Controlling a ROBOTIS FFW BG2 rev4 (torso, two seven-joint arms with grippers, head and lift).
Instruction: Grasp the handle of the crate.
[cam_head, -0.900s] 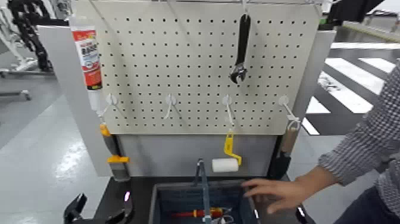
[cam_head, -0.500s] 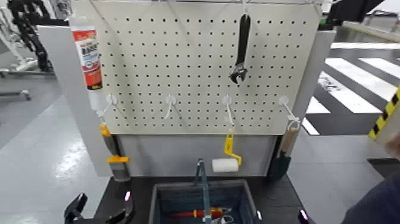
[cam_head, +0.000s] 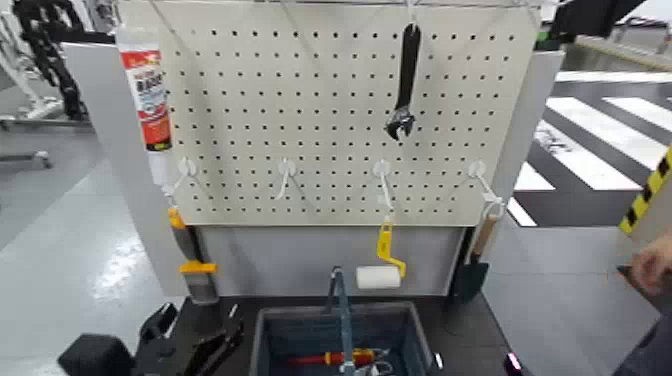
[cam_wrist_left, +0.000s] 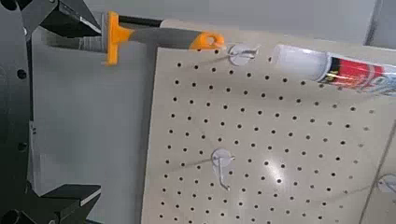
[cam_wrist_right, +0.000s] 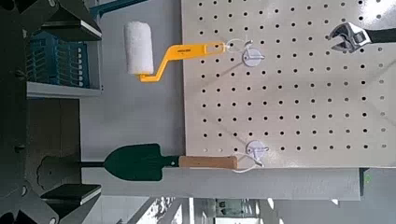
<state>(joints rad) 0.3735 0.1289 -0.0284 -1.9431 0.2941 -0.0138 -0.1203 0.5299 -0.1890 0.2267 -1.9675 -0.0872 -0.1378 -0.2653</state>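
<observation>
- A workshop bay: a dark worktop (cam_head: 235, 310) stands before a pegboard (cam_head: 300, 110), with grey floor to either side.
- Nearest, the crate (cam_head: 262, 345) sits mid-worktop, its handle (cam_head: 338, 305) rising upright from its middle, free to be taken from above or the side; a screwdriver (cam_head: 335, 358) lies inside.
- Just left of the crate, the left gripper (cam_head: 195, 338) hovers low, jaws spread, holding nothing, likely staged for the reach.
- The right gripper (cam_wrist_right: 70, 112) also frames open jaws, empty, with the crate at its edge.
- Behind the crate hang a roller (cam_head: 378, 272) and, higher, a wrench (cam_head: 405, 85).
- A person's hand (cam_head: 652, 262) stays well right of the crate.
</observation>
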